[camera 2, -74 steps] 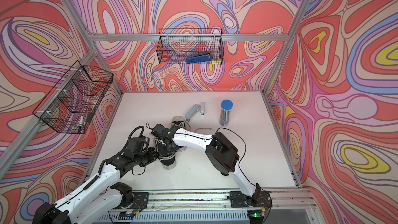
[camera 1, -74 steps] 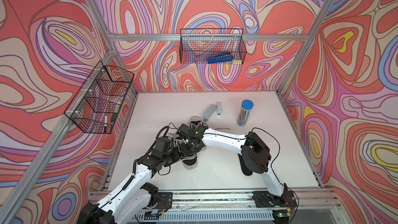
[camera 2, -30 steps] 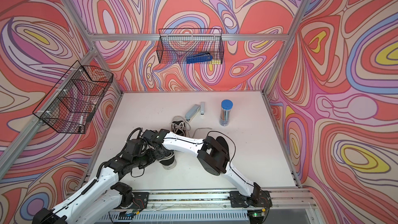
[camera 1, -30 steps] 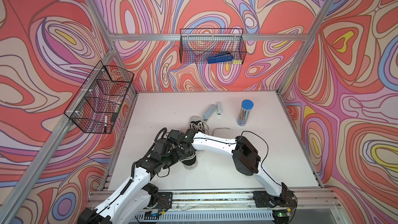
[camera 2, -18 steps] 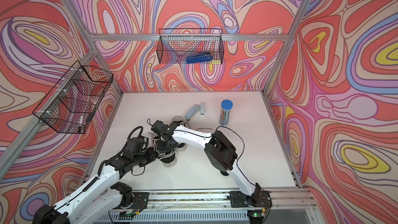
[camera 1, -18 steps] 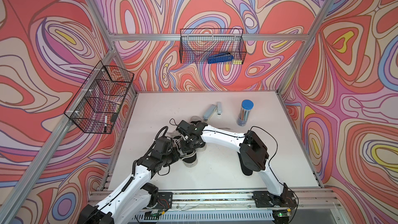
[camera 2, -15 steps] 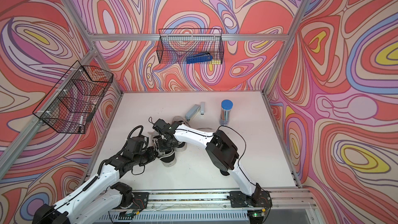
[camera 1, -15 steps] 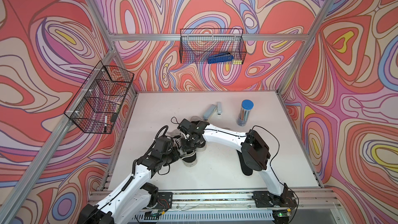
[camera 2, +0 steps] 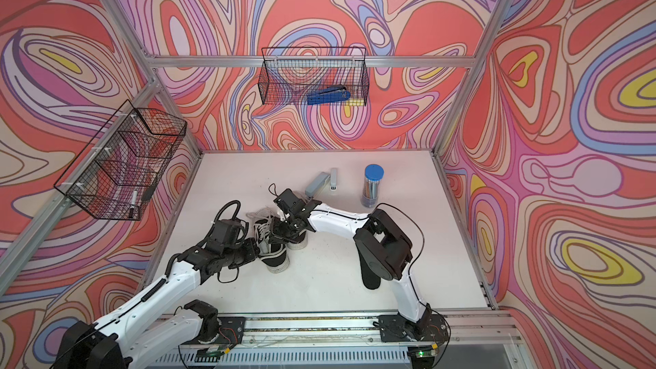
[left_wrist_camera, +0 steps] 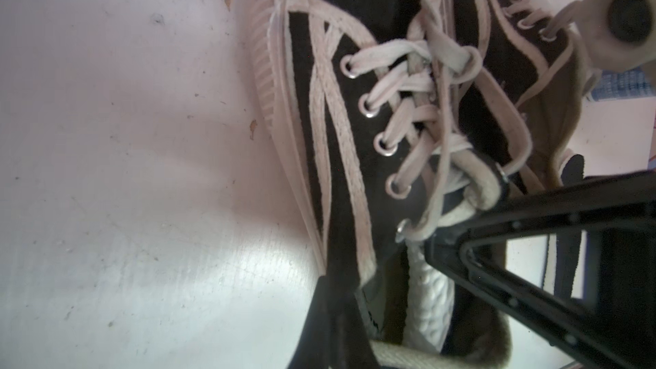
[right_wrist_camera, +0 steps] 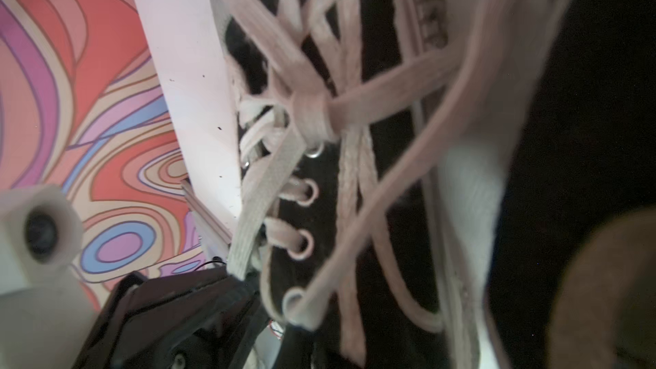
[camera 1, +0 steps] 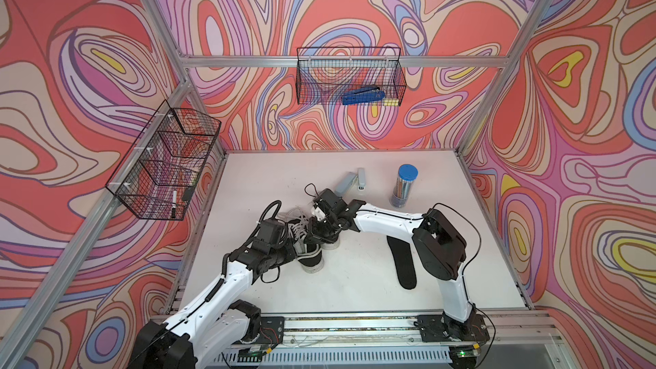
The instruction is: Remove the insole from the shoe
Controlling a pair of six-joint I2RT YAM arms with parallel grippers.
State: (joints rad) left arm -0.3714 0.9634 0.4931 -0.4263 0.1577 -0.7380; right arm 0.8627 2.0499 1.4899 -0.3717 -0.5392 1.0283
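Two black shoes with white laces lie together left of the table's middle, the near shoe (camera 1: 312,262) (camera 2: 277,260) (left_wrist_camera: 340,129) beside a second shoe (camera 1: 332,243) (camera 2: 296,243). My left gripper (camera 1: 296,246) (camera 2: 257,243) (left_wrist_camera: 340,299) is shut on the near shoe's side wall by its opening. My right gripper (camera 1: 319,234) (camera 2: 280,230) reaches down into the laces from the far side, shut; what it pinches is hidden. A black insole (camera 1: 403,264) (camera 2: 369,278) lies flat on the table beside the right arm's elbow. Any insole inside the shoes is hidden.
A grey stapler (camera 1: 346,182) and a clear tube with a blue lid (camera 1: 404,186) stand behind the shoes. Wire baskets hang on the left wall (camera 1: 167,161) and the back wall (camera 1: 349,76). The arms' rail (camera 1: 337,324) runs along the front edge.
The right arm's wrist has swung back from the near left towards the rear of the shoes, and its elbow has shifted right. The left arm has barely moved.
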